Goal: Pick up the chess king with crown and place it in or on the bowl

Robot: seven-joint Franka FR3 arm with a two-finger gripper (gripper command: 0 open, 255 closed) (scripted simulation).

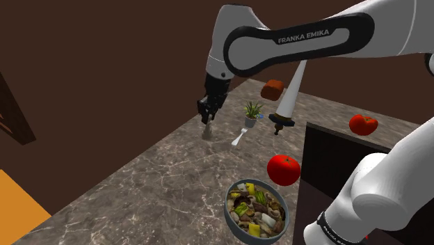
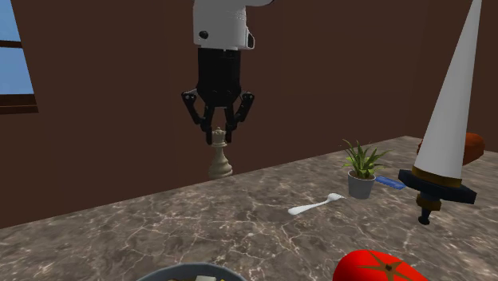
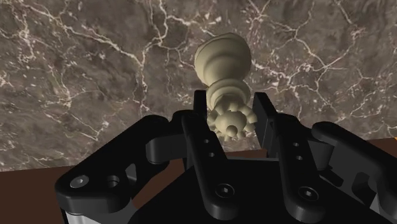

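The one black gripper (image 3: 232,108) points straight down, and its two fingers (image 3: 198,127) are closed against the crown of the single chess king (image 3: 222,60), one on each side. In the wrist view the cream piece runs away from the fingers to its round base above the veined marble counter (image 3: 95,76).

In the shoulder view the gripper (image 1: 209,111) and king (image 1: 208,131) sit just left of the frame's centre, near the counter's far edge. In the second exterior view the gripper (image 2: 218,136) hangs in the upper middle, with the king (image 2: 221,160) held upright above the counter.

To the right of the king in the shoulder view stand one small potted plant (image 1: 252,115) and one white spoon (image 1: 240,137). Further right is one tall white cone on a dark base (image 1: 288,97), with one reddish-brown block (image 1: 273,88) behind it.

Two red tomatoes show there: one (image 1: 284,169) at centre right and one (image 1: 363,124) at the right edge. One grey bowl (image 1: 229,212) full of mixed food sits at the bottom centre, well apart from the king.
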